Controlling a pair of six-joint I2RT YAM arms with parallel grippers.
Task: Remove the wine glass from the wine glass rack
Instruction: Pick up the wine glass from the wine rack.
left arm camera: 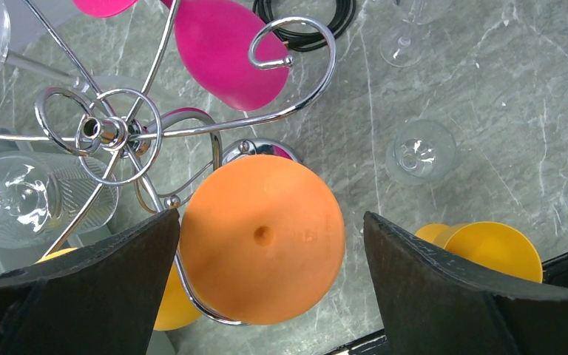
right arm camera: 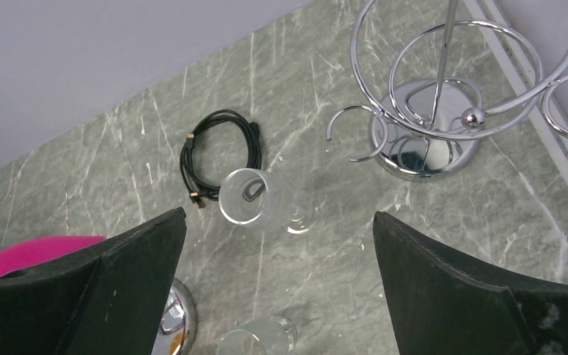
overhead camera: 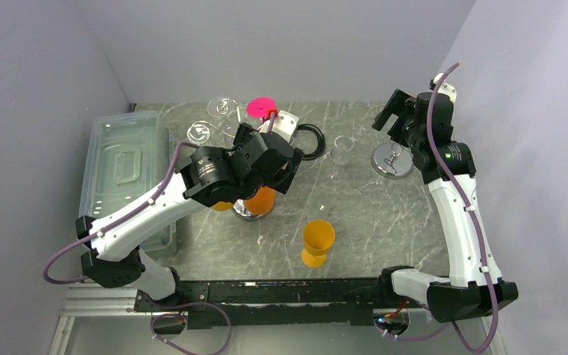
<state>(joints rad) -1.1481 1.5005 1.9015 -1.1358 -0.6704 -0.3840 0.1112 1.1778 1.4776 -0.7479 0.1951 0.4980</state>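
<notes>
Step in hand: approach, nothing gripped yet. The left gripper (left arm camera: 272, 222) hangs over the wine glass rack (left arm camera: 108, 132), jaws wide and empty. In the left wrist view the round foot of an orange wine glass (left arm camera: 262, 237) sits between them. That glass hangs bowl-down from one of the rack's curled arms, on the near side of the stem. A pink glass (left arm camera: 222, 52) and clear glasses (left arm camera: 15, 196) hang on other arms.

The right gripper (right arm camera: 279, 216) is well apart at the far right, above a smaller chrome stand (right arm camera: 421, 140). Its jaws are also wide, holding nothing. A clear glass (right arm camera: 250, 196) and a black cable (right arm camera: 218, 155) lie below it on the tabletop (overhead camera: 384, 214). A yellow cup (overhead camera: 318, 240) stands near the front.

Judgement: the orange glass looks to be the target. The next move calls for lowering until the jaws flank its stem or foot, closing on it, then sliding it outward along the wire to the open end. The neighbouring wire arms sit close, so the clearance is tight.
</notes>
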